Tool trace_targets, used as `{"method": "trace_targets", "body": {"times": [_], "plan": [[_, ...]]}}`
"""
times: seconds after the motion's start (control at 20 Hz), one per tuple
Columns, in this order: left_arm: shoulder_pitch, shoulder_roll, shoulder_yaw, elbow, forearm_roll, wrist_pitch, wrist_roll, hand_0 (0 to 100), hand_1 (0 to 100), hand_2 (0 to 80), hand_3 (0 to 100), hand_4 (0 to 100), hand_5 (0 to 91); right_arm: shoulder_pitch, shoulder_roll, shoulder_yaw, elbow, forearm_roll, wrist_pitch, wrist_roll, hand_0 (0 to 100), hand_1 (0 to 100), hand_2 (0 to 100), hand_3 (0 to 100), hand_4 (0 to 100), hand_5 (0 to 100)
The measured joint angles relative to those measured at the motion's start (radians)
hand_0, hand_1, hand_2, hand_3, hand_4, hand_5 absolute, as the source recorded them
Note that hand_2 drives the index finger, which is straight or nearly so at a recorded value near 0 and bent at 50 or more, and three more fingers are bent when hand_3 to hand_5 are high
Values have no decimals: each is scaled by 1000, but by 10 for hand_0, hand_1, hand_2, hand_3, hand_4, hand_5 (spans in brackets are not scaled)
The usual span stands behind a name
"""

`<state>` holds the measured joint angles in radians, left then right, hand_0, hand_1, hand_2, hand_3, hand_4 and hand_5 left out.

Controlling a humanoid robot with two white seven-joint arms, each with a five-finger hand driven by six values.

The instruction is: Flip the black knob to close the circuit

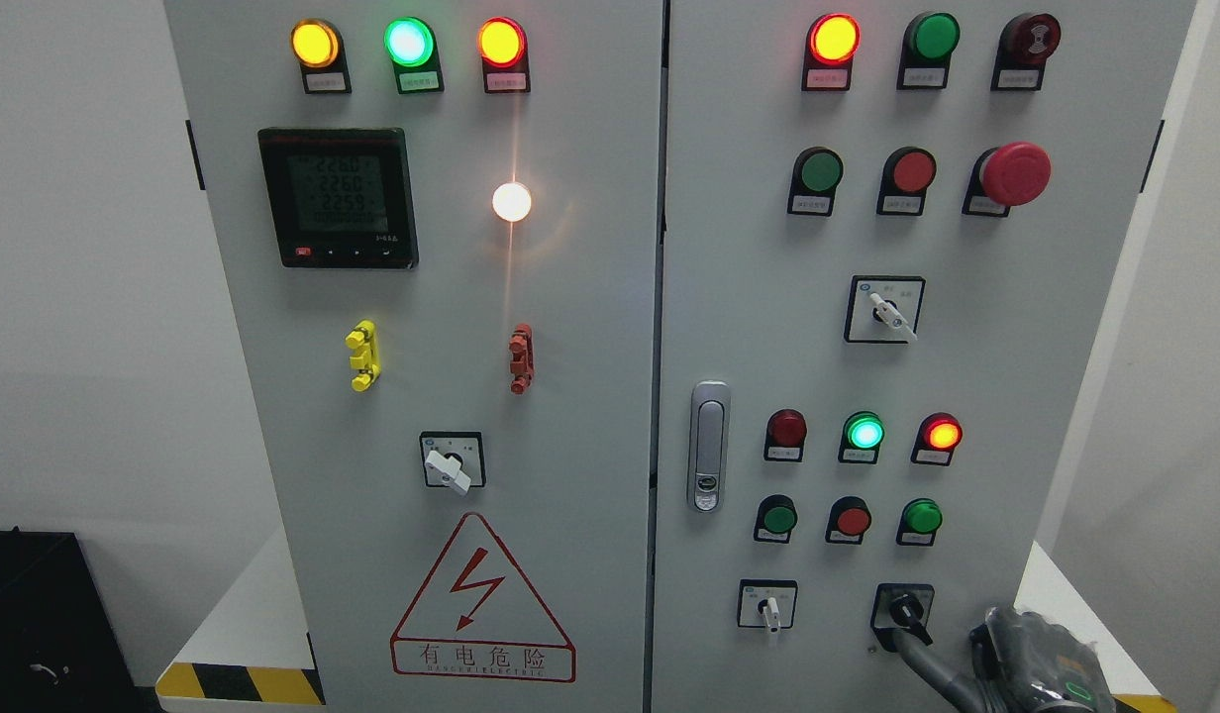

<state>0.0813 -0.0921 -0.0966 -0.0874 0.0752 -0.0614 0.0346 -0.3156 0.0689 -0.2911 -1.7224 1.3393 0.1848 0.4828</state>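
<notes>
Black knob engaged at lower right of right cabinet door.

The black knob (905, 611) sat beside the white selector switch (769, 607). One finger (917, 654) of my right hand (1031, 659) touched its lower edge; I could not tell the other fingers' posture. Advice: press the lever's tip and rotate steadily.

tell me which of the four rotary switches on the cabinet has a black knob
The black knob sits at the bottom right of the right door, beside the right hand. The other three switches have white handles.
</notes>
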Motion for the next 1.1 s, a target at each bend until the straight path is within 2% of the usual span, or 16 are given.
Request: {"method": "trace_targets", "body": {"times": [0.6,0.75,1.1], "plan": [[0,0,0,0,0,0,0,120,556,0,0,0,0,20,14,14,-17,-2,14,1,0,0,891,1000,915,906],[0,0,0,0,0,0,0,120,556,0,0,0,0,27,19,27,-22,-3,14,-14,0,0,890,1000,913,906],[0,0,0,0,0,0,0,120,556,0,0,0,0,59,35,46,-37,-12,8,-19,0,0,889,1000,913,905]]}}
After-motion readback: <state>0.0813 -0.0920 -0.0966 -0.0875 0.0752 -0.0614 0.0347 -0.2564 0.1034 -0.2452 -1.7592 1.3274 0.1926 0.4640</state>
